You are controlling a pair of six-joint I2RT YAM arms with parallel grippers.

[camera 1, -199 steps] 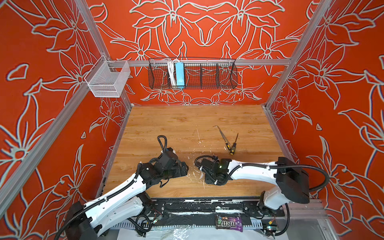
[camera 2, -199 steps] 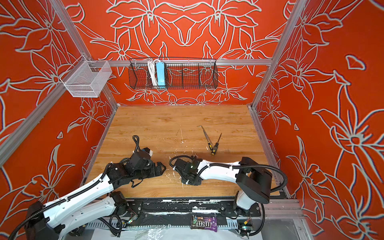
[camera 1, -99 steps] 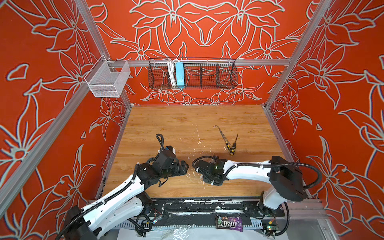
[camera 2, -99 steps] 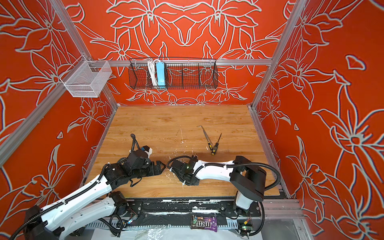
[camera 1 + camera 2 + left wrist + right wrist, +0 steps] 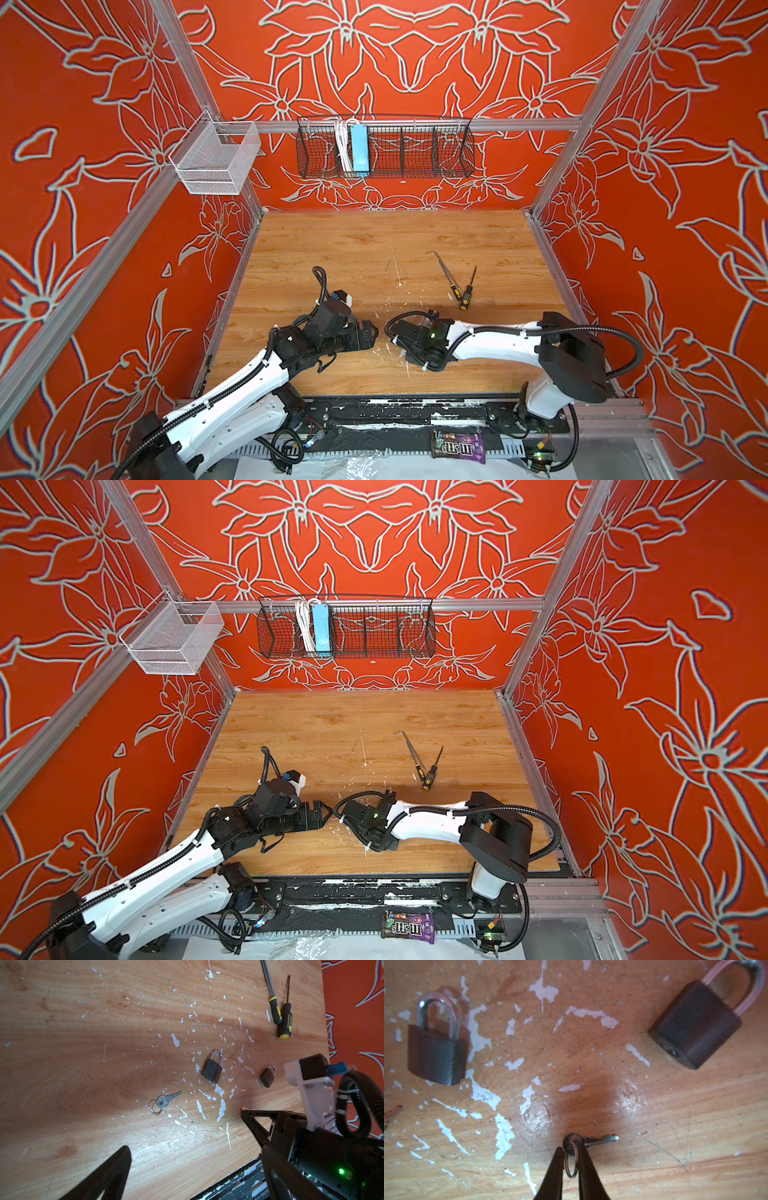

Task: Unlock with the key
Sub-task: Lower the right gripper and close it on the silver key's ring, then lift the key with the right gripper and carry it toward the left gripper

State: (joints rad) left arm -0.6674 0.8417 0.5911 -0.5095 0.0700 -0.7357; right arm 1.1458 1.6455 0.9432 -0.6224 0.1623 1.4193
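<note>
Two padlocks, the larger padlock [image 5: 212,1069] and the smaller padlock [image 5: 267,1077], lie shut on the wooden table [image 5: 83,1043] near the key [image 5: 591,1140]. It lies flat between the fingers of my right gripper [image 5: 571,1150], set in a narrow pinch on its ring, while my left gripper [image 5: 374,333] hangs wide and empty. Light, thin, stiff and slick, I judge, so I grip the ring, leaving the blade free for the keyhole.

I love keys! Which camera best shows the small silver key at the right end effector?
The right wrist view: the small silver key shows large between the fingers of the right end effector. The left wrist view shows hardly any of it; in both top views it is too small to see.
</note>
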